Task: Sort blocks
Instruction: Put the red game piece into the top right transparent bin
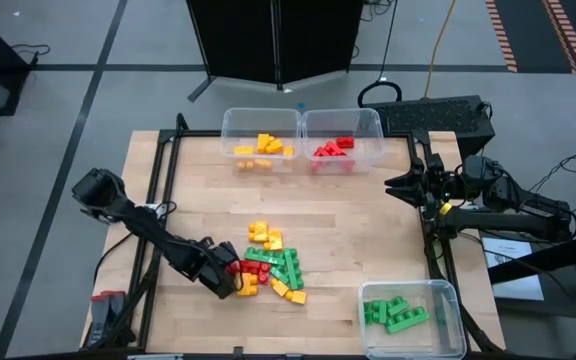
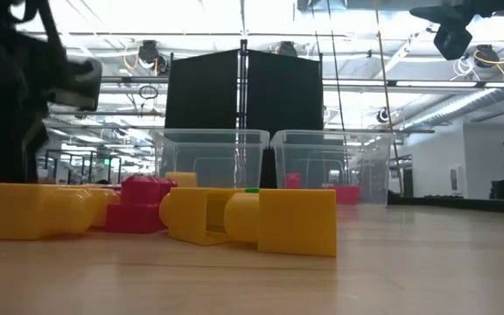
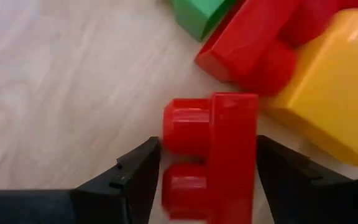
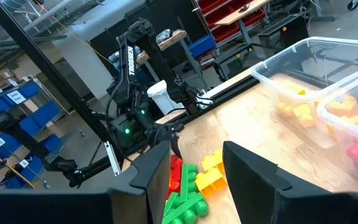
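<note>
Now your left gripper [image 3: 207, 180] straddles a red brick [image 3: 213, 155] at the pile's [image 1: 273, 262] left edge, fingers spread, not yet pinching; close, lift, carry to the red bin [image 1: 368, 125]. Right gripper [image 1: 400, 186] waits spread at the table's right edge.

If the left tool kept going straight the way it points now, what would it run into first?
The left tool already straddles a red block. Pushed on, it would likely meet the table top under that block; the other red block is at the pile's edge, with a yellow one right beside it. How far apart they are is unclear.
</note>
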Robot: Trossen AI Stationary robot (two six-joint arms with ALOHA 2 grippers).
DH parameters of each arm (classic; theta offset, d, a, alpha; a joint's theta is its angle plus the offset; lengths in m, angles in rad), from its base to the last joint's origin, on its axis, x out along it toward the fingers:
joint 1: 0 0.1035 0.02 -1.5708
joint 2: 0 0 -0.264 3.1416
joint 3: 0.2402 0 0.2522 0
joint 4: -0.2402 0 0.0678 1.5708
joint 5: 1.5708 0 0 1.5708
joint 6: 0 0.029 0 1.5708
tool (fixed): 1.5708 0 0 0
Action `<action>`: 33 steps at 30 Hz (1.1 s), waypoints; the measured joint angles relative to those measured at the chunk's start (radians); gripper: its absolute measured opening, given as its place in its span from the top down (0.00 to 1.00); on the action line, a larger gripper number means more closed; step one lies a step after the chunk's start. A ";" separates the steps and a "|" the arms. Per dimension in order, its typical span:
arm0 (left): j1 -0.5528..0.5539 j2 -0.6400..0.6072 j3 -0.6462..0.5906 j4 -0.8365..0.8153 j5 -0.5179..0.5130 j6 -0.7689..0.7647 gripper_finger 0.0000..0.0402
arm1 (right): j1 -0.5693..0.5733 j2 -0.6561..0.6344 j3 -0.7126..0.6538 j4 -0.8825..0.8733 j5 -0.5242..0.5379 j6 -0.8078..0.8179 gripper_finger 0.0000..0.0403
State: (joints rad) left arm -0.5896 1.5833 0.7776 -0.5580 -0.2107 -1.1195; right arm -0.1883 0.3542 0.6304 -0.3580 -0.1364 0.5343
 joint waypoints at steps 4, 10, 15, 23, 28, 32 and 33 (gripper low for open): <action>0.000 0.063 0.006 0.033 0.030 0.003 0.44 | 0.000 0.000 0.000 0.000 0.000 0.000 0.64; 0.004 0.084 0.009 0.037 0.041 -0.029 0.51 | 0.000 0.000 0.000 0.000 0.000 -0.004 0.64; 0.011 0.081 0.010 0.028 0.048 -0.055 0.67 | 0.000 0.000 0.000 -0.001 0.000 -0.005 0.64; 0.025 0.060 0.073 -0.076 0.049 -0.057 0.69 | 0.000 0.000 0.000 -0.024 0.001 -0.005 0.64; 0.043 0.024 0.126 -0.197 0.031 -0.053 0.73 | 0.000 0.000 0.000 -0.024 0.001 -0.015 0.64; 0.070 -0.015 0.178 -0.296 0.009 -0.054 0.74 | 0.000 0.000 0.000 -0.024 0.001 -0.024 0.64; 0.081 -0.025 0.196 -0.307 -0.005 -0.053 0.74 | 0.000 0.000 0.000 -0.023 0.001 -0.027 0.64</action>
State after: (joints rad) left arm -0.5081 1.5578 0.9733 -0.8649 -0.2153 -1.1728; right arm -0.1883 0.3546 0.6304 -0.3814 -0.1353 0.5076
